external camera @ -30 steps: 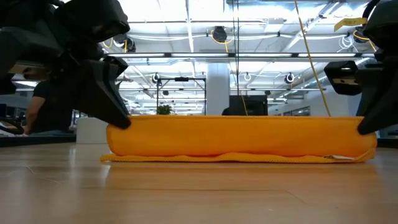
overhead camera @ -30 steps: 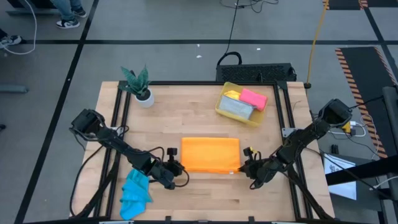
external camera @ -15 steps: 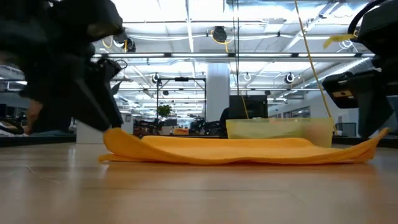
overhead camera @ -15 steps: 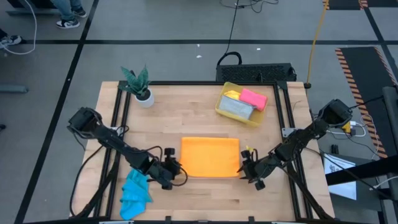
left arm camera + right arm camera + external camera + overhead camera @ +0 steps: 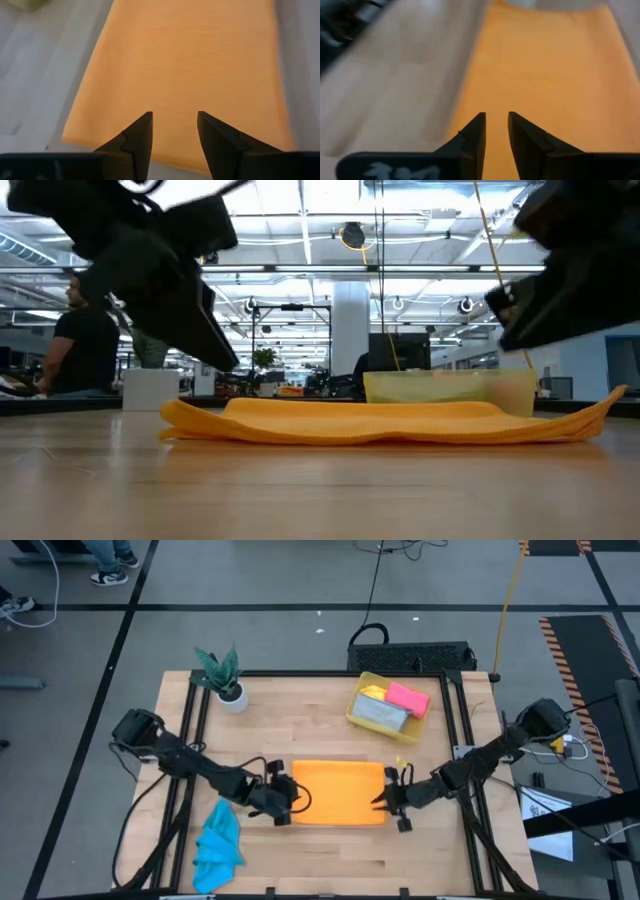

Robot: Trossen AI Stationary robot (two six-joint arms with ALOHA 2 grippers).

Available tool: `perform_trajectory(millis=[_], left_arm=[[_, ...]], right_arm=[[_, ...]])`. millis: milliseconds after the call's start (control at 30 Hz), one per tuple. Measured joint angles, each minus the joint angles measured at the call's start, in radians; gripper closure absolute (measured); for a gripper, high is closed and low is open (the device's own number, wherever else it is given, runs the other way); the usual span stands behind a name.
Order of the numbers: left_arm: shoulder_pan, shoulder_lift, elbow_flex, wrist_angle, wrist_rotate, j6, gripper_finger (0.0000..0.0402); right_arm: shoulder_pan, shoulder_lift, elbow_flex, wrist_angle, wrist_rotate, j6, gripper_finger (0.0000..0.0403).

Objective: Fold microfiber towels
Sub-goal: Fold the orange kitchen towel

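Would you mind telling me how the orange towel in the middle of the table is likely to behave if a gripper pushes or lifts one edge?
The orange towel is probably floppy: in the low view it lies flat with a drooping, wavy edge. It likely weighs little, being thin cloth. Pushed, it would probably bunch or wrinkle rather than slide whole on the wooden table.

- The left arm reaches from the left edge of the high view toward centre, forearm low, its left gripper [image 5: 283, 796] just left of centre frame, jaws parted and empty.
- The right arm mirrors it from the right; the right gripper [image 5: 389, 802] sits just right of centre, jaws slightly parted, holding nothing.
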Motion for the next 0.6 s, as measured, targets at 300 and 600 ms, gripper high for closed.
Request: perform_trajectory(millis=[300,600], left_arm=[[0.029,0.029,0.000,-0.052,-0.011,0.011,0.0243],[-0.105,0.019,0.000,0.033,0.065,0.243,0.0243]], right_arm=[[-0.113,0.001,-0.134,0.026,0.001,0.110,0.0367],[-0.126,-0.033,-0.154,0.104,0.001,-0.019,0.0386]])
